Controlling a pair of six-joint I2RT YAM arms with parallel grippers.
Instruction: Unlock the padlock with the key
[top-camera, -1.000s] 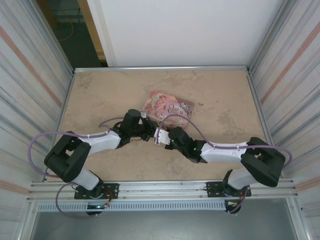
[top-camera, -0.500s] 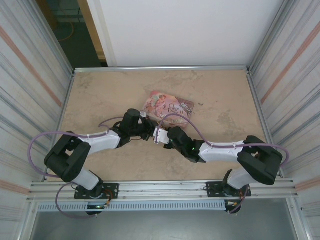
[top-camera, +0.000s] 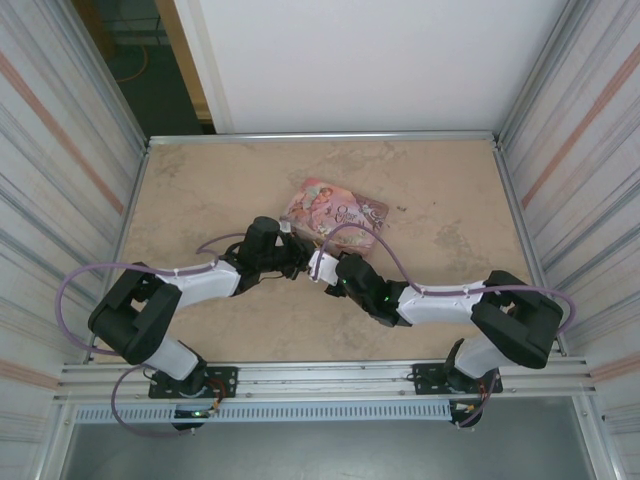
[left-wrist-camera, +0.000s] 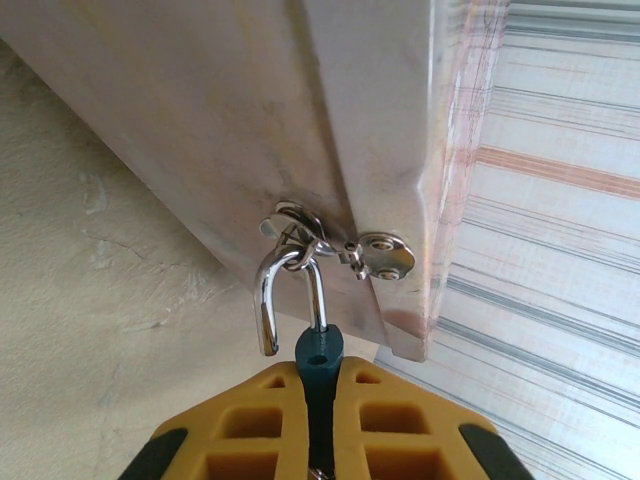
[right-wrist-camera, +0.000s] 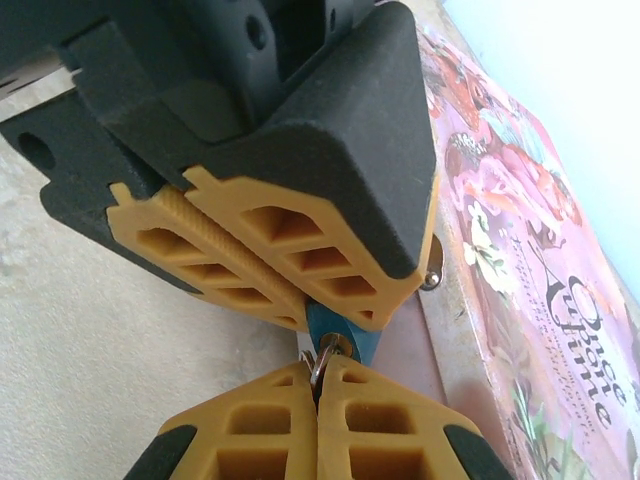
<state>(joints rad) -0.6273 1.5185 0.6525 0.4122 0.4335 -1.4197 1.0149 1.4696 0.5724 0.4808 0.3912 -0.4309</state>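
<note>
Closing within the last second, the right gripper (right-wrist-camera: 318, 378) now pinches a small silvery ring (right-wrist-camera: 322, 352) under the tiny dark-blue padlock (right-wrist-camera: 336, 330), and the hidden key has probably already turned. Just beyond, the left gripper (right-wrist-camera: 303, 305) stays clamped on the padlock's body, its thin shackle (left-wrist-camera: 262, 300) hooked through the hasp (left-wrist-camera: 385, 257) of the pink illustrated tin (right-wrist-camera: 520, 300).

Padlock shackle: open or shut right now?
Open. One leg of the shackle sits in the blue padlock; the other end hangs free beside it. It is hooked through the ring on the tin.
</note>
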